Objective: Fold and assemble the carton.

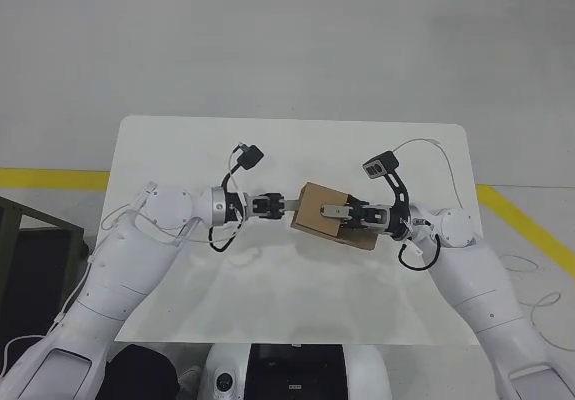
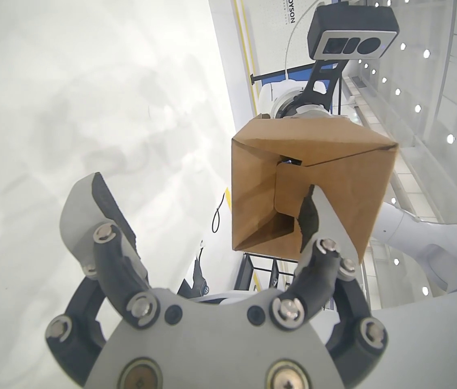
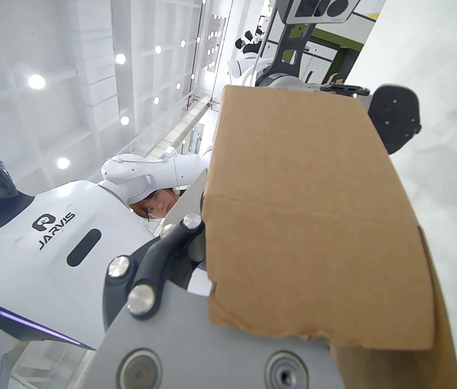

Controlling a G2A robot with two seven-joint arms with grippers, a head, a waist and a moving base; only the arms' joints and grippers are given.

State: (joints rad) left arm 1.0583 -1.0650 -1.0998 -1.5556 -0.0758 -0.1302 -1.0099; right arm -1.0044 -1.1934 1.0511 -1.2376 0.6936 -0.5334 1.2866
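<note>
Brown corrugated cardboard carton is held over the middle of the white table, between the two arms. Contact with the table is not made.

Right hand is judged to be pinched on one carton wall. One finger is seen lying along the upper panel in the top view, and the opposing finger is hidden. Left hand is spread wide. One fingertip is touching an inner end flap at the open end, and the other finger is apart from the board.

Handling, as judged:
- The carton is light, empty, thin board.
- Panels are stiff in-plane but easily creased.
- Flaps hinge on score lines only.
- The surface is matte, so slip is unlikely.
- A ragged torn edge is noted and is best avoided.
- Hold is best taken on a wall near a corner fold.
- Flaps are best pushed flat-on, near the free edge.

View differences:
- The open end and half-folded flaps are shown by the left wrist view.
- The outer panel, its crease and the torn edge are shown by the right wrist view.
- Placement over the table is given by the top view.
</note>
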